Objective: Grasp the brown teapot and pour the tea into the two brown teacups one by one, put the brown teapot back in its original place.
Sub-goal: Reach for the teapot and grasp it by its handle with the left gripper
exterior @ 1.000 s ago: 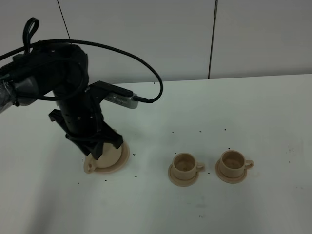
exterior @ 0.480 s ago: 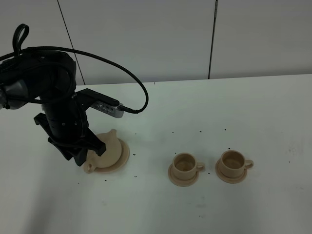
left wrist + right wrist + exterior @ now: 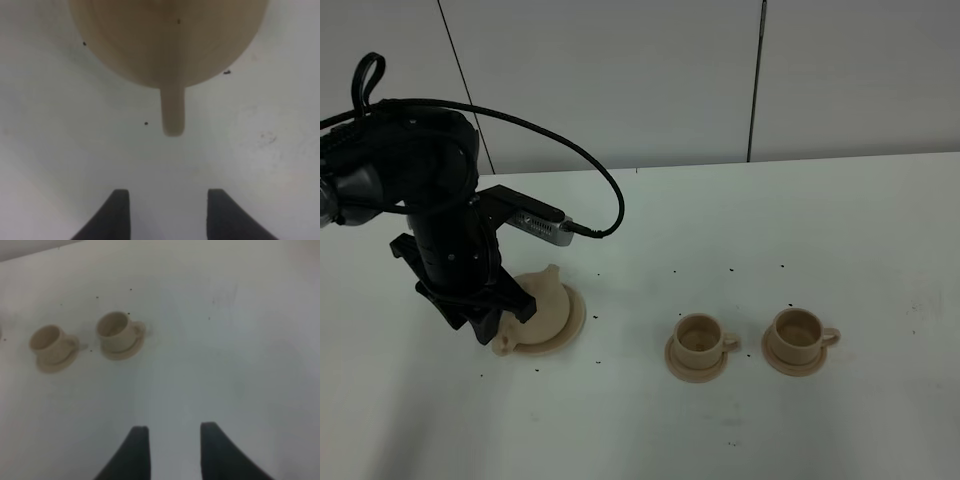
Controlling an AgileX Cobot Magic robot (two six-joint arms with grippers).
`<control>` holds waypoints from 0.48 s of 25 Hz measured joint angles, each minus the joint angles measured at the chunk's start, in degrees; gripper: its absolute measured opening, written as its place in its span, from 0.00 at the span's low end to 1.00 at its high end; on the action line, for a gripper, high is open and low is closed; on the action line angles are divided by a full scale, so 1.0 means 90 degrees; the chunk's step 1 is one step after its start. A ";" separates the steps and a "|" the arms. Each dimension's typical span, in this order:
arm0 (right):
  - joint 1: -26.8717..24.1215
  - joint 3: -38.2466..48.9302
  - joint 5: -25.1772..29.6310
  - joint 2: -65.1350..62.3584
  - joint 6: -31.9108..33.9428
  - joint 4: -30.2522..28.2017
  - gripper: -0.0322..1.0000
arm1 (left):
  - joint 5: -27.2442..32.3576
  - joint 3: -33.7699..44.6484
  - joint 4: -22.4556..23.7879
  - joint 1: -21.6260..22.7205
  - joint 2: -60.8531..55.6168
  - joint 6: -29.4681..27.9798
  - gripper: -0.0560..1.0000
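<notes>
The left gripper, jaws spread and empty, is hovering just left of the brown teapot sitting on its saucer; the right gripper is likewise gaping empty.

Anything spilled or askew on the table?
Dark specks dot the table around the brown teapot and two brown teacups; spill or dirt, cannot tell. Pot and cups stand upright on their saucers.

At the high view's left, the arm hides part of the brown teapot; the left wrist view crops it, blurred.
</notes>
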 joint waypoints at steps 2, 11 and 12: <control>0.0000 0.0000 0.0000 0.0000 0.0000 0.0000 0.27 | 0.0000 0.0004 0.0006 0.0000 0.0006 0.0000 0.46; 0.0000 0.0000 0.0000 0.0000 0.0000 0.0000 0.27 | -0.0200 0.0004 0.0012 0.0000 0.0246 0.0132 0.46; 0.0000 0.0000 0.0000 0.0000 0.0000 0.0000 0.27 | -0.0248 0.0004 0.0012 0.0000 0.0278 0.0139 0.46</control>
